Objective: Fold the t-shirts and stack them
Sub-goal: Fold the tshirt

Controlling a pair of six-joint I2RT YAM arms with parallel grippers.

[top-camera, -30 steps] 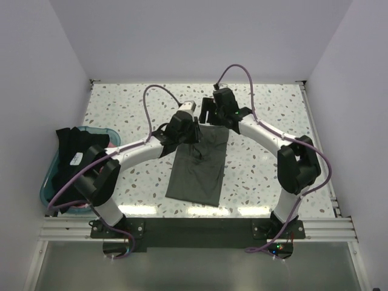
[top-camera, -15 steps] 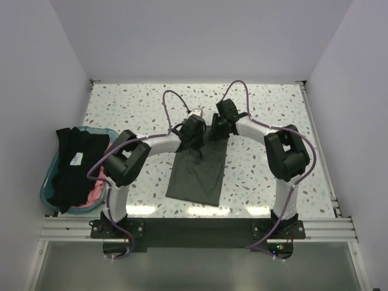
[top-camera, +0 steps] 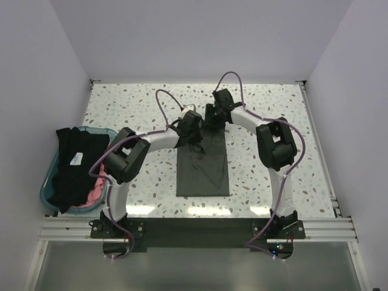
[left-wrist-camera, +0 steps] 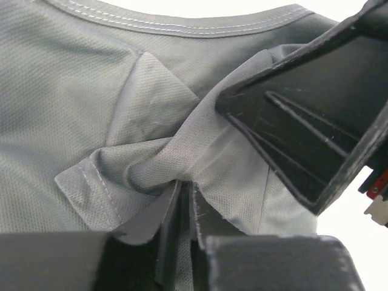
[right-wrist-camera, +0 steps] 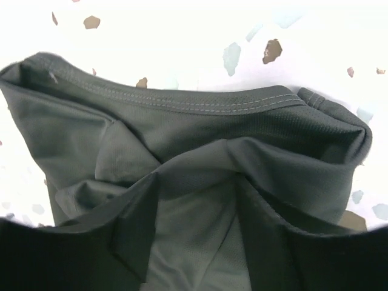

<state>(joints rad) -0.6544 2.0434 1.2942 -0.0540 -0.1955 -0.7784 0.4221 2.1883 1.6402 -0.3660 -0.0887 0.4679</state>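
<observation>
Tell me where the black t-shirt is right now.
In the top view the black t-shirt is at the left edge of the table, draped over the teal tub, with the pink t-shirt under it.

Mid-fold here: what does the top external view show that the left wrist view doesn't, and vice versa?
Top external only: the whole olive-green t-shirt lying as a long folded strip on the table, and the teal tub at the left holding a black t-shirt and a pink t-shirt. Left wrist only: the left gripper shut on a bunched fold of cloth just below the collar seam. Both: the olive-green t-shirt with the left gripper on it.
</observation>
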